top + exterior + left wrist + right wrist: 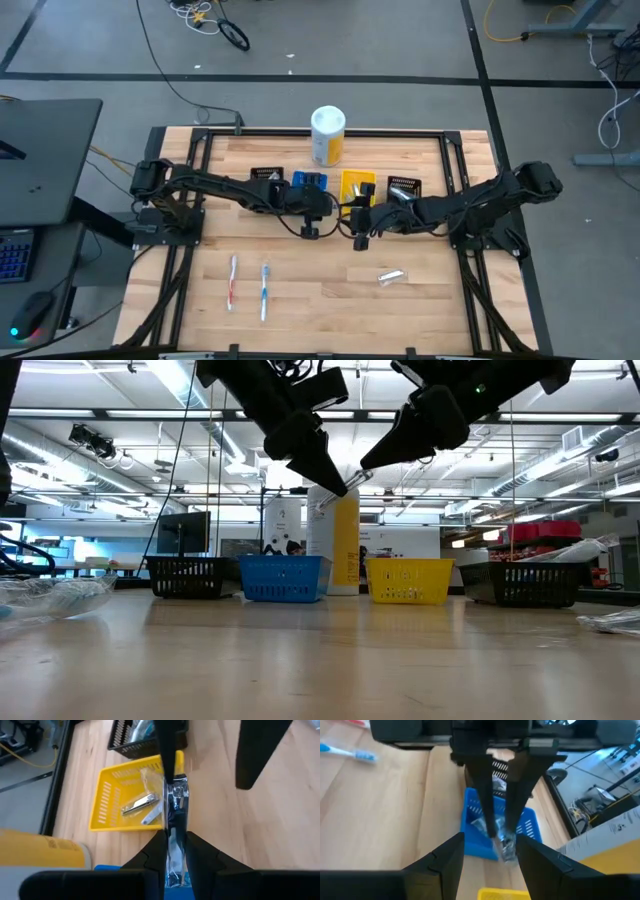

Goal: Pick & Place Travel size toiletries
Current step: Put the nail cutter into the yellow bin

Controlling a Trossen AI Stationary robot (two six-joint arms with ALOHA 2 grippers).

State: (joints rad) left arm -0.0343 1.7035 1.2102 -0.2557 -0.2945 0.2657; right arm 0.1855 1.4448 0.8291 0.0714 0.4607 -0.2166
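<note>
Above the table's middle, the left gripper (172, 845) pinches a clear-wrapped packet (176, 802) while the right gripper (490, 850) stands open around its other end, a handover not yet finished. Some items already lie in the yellow bin (107, 802) and blue bin (472, 827), but two toothbrushes (248, 284) and a wrapped item (392, 276) wait near the front. Only the high and wrist views show the bins' contents (the low view shows just their sides).

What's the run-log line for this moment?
left gripper: shut on packet | right gripper: open at packet | above bins | handover
</note>
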